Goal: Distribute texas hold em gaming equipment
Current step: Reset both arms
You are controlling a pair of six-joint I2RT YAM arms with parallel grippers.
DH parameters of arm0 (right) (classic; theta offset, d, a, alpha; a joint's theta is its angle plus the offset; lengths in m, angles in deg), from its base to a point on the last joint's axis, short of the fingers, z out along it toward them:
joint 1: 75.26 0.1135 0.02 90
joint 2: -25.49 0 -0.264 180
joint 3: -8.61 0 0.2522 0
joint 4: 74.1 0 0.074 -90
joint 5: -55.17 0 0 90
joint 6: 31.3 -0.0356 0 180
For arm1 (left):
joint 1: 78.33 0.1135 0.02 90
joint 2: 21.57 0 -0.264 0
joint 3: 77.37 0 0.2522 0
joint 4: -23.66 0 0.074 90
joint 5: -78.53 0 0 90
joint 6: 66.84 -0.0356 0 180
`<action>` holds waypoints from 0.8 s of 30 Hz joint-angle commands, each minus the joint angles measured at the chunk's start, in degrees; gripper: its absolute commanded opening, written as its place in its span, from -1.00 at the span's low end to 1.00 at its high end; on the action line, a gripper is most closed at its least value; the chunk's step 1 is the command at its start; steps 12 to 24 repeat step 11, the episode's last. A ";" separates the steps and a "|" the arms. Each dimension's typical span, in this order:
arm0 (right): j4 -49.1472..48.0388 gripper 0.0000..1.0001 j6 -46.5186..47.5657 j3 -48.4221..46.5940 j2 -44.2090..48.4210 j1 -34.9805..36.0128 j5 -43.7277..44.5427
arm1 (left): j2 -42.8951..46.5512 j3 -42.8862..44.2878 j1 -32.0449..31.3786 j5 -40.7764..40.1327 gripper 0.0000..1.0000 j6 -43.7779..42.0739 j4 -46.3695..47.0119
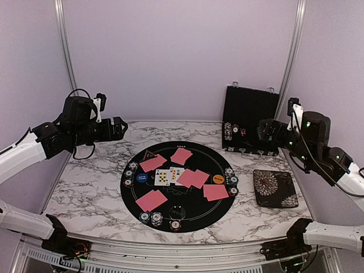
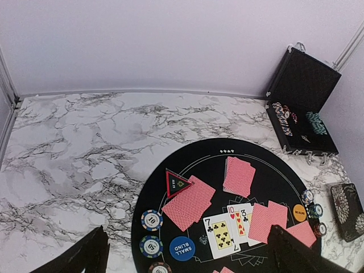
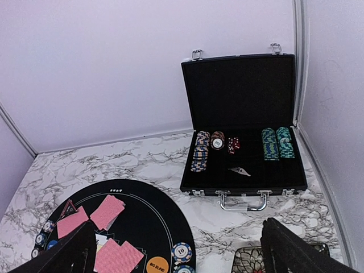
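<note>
Hovering left gripper [image 1: 122,128], right gripper [image 1: 263,132], agape

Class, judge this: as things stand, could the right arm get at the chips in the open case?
Probably yes: the right claw hangs open close to the case, its lid stands up, and nothing covers the chip rows inside.

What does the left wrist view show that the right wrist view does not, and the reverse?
Only the left wrist view: the readable face-up cards, the seven of clubs, ten of hearts and three of clubs, and the lettering on the blue SMALL BLIND button.
Only the right wrist view: the silver handle, seen plainly on the front of the chip case.
Both: the round black mat, red-backed cards, the orange button, the open case with its chip rows, and the floral pad.
</note>
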 commanded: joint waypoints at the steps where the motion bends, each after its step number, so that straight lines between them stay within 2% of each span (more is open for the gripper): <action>1: -0.67 0.97 0.88 -0.11 -0.23 0.45 2.31 | 1.58 -0.90 0.35 -1.10 0.98 1.00 2.51; 24: -2.23 0.97 1.19 0.16 -1.01 0.45 2.00 | 1.99 -1.33 0.35 -1.16 0.98 0.80 2.81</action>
